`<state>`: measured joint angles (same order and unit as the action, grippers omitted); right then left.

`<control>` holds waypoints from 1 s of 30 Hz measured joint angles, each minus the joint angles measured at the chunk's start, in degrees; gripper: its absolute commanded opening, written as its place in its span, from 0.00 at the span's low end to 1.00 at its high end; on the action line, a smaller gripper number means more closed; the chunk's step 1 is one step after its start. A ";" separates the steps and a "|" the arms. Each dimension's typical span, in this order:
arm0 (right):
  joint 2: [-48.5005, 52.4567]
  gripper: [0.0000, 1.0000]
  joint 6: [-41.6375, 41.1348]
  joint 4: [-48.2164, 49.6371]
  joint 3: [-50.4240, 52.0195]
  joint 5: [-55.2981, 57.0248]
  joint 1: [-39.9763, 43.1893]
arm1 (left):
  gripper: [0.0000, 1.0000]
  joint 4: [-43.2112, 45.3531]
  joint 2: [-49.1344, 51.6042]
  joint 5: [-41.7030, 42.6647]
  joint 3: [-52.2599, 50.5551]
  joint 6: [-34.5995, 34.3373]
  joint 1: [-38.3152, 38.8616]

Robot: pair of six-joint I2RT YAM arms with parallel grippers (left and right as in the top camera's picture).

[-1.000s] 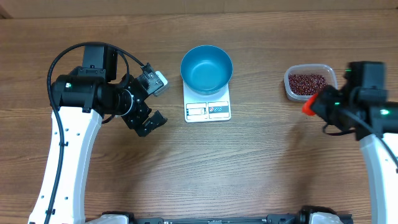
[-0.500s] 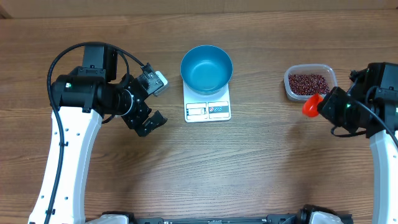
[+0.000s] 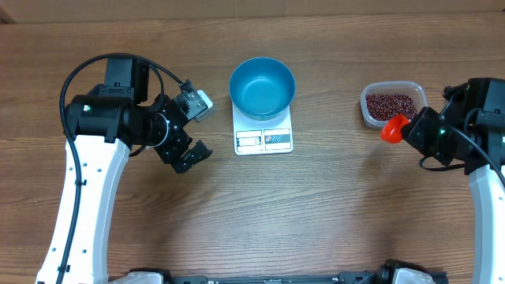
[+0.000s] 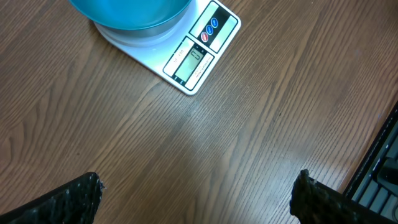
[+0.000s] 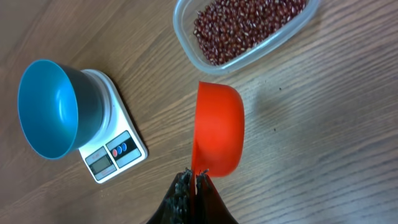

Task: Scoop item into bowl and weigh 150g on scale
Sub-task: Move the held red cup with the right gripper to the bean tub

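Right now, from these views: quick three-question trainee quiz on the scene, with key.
1. True or false: the blue bowl sits on the scale.
2. Which jaws hold the red scoop? A) left jaws B) right jaws C) neither
3. Fill in: the beans lie in the clear plastic ___.
Key: 1 true. 2 B, shut on it; the left jaws stand open and empty. 3 tub.

We can read no text: the scale's (image 4: 200,51) display (image 4: 189,62) shows faint, blurred digits, and its three buttons (image 4: 210,29) carry unclear symbols.
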<state>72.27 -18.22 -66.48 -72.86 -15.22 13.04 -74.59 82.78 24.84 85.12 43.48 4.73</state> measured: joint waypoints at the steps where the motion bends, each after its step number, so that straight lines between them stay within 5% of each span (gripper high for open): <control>1: 0.00 0.04 0.00 0.31 0.00 0.04 0.02 | 1.00 0.00 0.00 0.00 0.00 0.00 0.00; 11: 2.47 0.04 1.44 -4.59 -3.37 4.42 0.00 | 0.99 0.00 0.00 0.00 0.00 0.00 0.00; 19: 14.14 0.04 5.46 -15.10 -19.67 11.76 0.02 | 1.00 -0.02 0.00 0.00 0.00 0.00 0.00; 30: 26.05 0.04 11.72 -6.78 -24.35 15.13 -0.02 | 1.00 0.00 0.00 -0.02 0.00 0.00 0.00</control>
<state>98.32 -6.50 -73.25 -97.21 -0.10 13.02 -74.59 82.78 24.82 85.12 43.48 4.73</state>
